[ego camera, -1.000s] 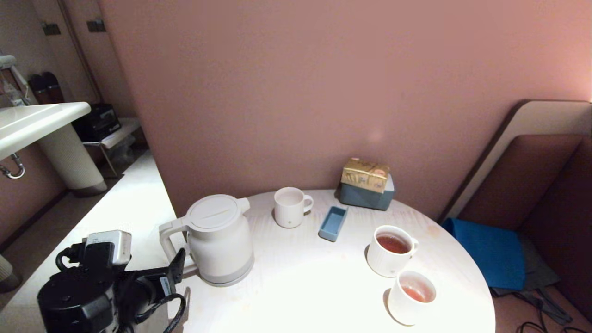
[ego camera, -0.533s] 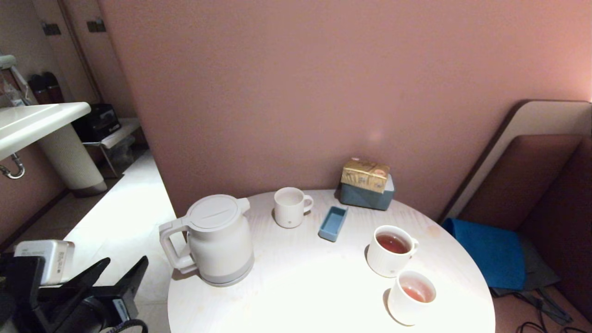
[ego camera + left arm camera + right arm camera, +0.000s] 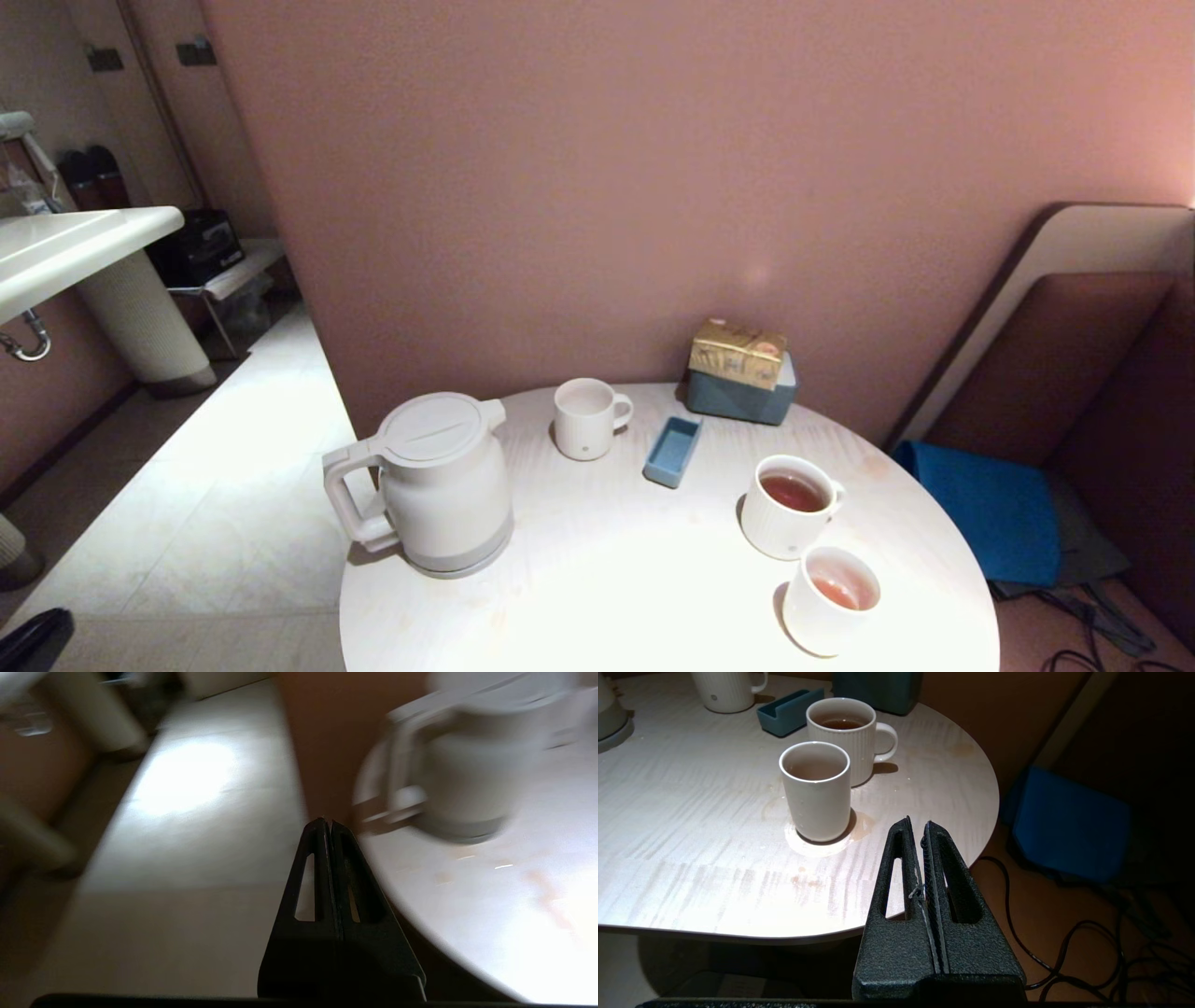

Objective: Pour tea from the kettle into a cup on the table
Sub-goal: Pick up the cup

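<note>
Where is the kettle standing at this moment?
In the head view the kettle stands upright at the left edge of the table, handle outward, with the handled mug behind it to the right.

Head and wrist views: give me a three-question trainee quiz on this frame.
1. True or false: the kettle stands upright on the table, with no gripper on its handle.
2. Which holds the darker tea: A) the ribbed mug, B) the cup, C) the far mug?
3. In one word, how do the fingers of the left gripper and the right gripper stand?

Key: 1 true; 2 A; 3 shut.
</note>
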